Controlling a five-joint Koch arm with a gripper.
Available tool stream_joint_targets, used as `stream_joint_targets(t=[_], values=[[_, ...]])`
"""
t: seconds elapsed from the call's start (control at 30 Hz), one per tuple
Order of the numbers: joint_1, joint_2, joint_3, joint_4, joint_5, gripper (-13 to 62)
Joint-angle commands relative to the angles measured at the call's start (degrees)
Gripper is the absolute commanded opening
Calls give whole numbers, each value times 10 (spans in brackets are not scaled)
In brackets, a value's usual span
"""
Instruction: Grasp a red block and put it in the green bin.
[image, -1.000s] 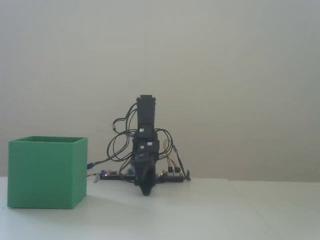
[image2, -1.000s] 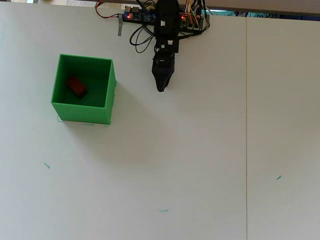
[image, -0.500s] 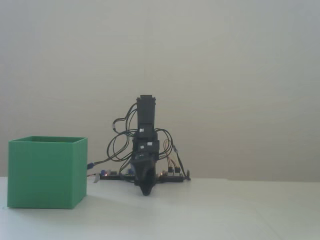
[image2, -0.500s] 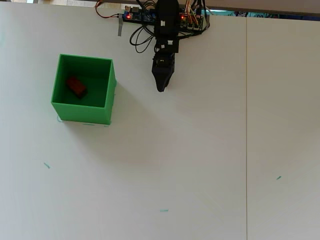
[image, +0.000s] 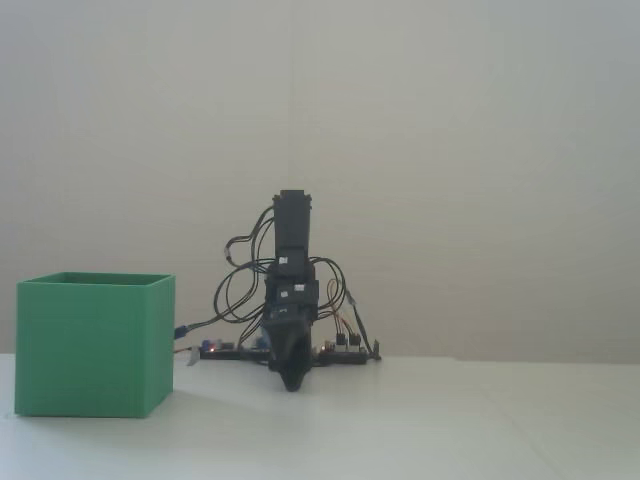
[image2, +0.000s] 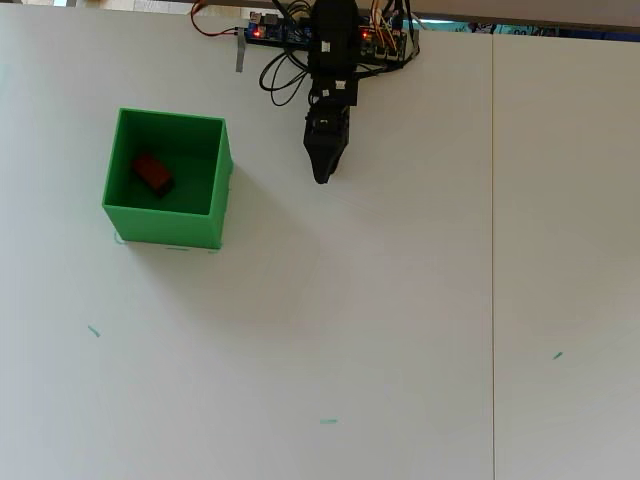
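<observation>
From the fixed view at table height, the arm (image: 291, 290) sits folded over its own base, upper links stacked upright and the gripper (image: 291, 380) pointing down until its tip nearly meets the table (image: 420, 420). It looks like a parked, resting pose, tucked in and clear of everything else. The green bin (image: 95, 345) stands well apart to the left in this view, its walls hiding whatever is inside, and a tangle of wires (image: 235, 280) loops around the arm's back toward the circuit boards (image: 340, 350) at its foot. From here the jaws lie one behind the other, so I cannot tell whether they are parted or closed. From the overhead view, the story is plainer: the red block (image2: 152, 173) lies on the floor of the green bin (image2: 218, 185), a little toward the left wall and skewed to the walls, as a thing dropped in would settle. The gripper (image2: 322, 176) tapers to a dark point aimed down the picture, to the right of the bin with bare table between them, and it carries nothing that I can see; whether the jaws are closed remains beyond what the dark shape shows. Judging by the block's place, the job appears done.
</observation>
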Motion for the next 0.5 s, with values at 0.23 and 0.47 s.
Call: stream_joint_targets(t=[0.23,0.47], values=[[-1,50,45,15,-45,331],[-3,50,45,14,-72,330]])
